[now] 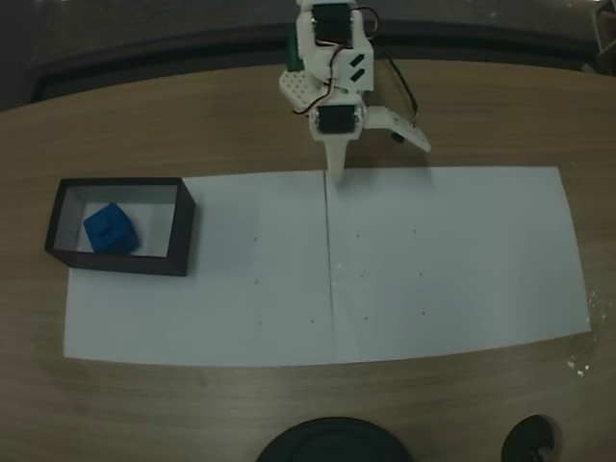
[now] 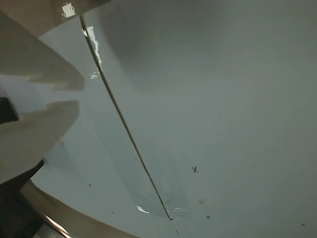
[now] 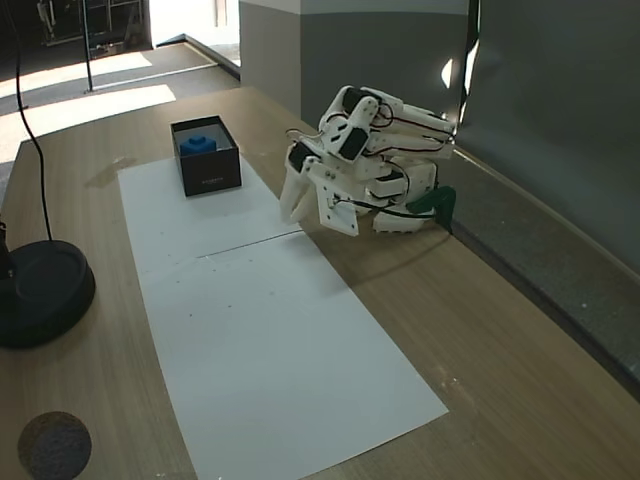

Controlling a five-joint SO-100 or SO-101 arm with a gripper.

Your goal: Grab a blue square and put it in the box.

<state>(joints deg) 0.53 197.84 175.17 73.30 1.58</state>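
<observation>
Over the paper (image 1: 433,269), claw (image 1: 336,168) closed, empty.

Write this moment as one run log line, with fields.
blue square: inside box | gripper: empty, shut, folded at paper edge | task: looks done

White arm folded back on itself, links stacked low over base. Claw (image 1: 335,169) points down, tip near surface. Jaws drawn together, nothing between them. In wrist view two pale fingers (image 2: 37,131) lie close, narrow gap. Wires looped along upper links.
</observation>
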